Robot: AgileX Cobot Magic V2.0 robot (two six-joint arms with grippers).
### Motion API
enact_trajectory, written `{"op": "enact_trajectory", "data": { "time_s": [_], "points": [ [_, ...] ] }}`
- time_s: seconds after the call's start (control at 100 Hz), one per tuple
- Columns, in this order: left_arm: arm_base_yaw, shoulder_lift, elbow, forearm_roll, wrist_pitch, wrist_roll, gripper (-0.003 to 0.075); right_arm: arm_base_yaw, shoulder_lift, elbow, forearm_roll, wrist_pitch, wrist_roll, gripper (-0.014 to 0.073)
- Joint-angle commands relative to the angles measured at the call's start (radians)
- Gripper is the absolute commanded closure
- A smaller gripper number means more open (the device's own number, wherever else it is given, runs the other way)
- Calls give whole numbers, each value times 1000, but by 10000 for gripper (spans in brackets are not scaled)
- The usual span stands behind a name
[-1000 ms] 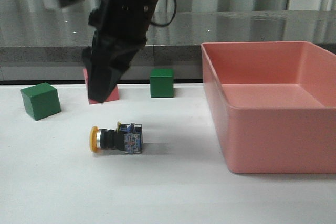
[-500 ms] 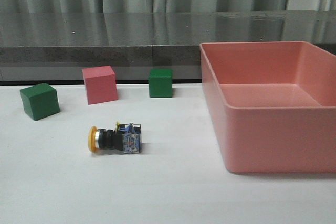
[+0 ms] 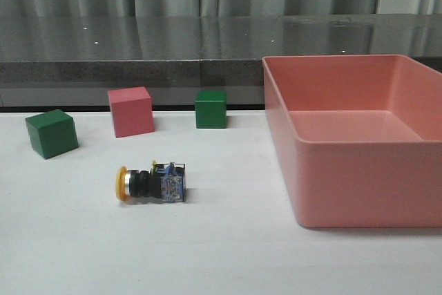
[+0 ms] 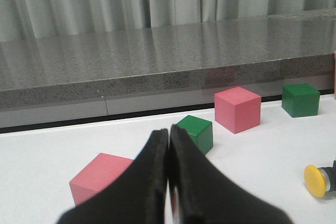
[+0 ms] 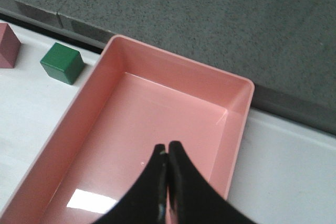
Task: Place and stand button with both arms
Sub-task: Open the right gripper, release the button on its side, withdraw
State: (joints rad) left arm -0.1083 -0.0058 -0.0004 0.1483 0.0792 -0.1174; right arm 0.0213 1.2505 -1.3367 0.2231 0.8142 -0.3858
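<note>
I saw the button (image 3: 150,184) lying on its side on the white tabletop (image 3: 207,253), yellow cap toward the green cube (image 3: 51,132), well left of the pink bin (image 3: 359,139). My left gripper (image 4: 168,135) had its jaws clenched on nothing; my right gripper (image 5: 167,149) hung over the bin, jaws likewise clenched empty.

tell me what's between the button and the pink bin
Nothing: in the front view only bare white table lies between the button, which is on its side, and the pink bin.
</note>
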Motion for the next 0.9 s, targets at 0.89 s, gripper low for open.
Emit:
{"op": "enact_trajectory", "data": {
  "time_s": [0.89],
  "points": [
    [-8, -30, 7, -242, -100, -11, 739, -6, -840, 874, 25, -482, 3, 654]
  ]
}}
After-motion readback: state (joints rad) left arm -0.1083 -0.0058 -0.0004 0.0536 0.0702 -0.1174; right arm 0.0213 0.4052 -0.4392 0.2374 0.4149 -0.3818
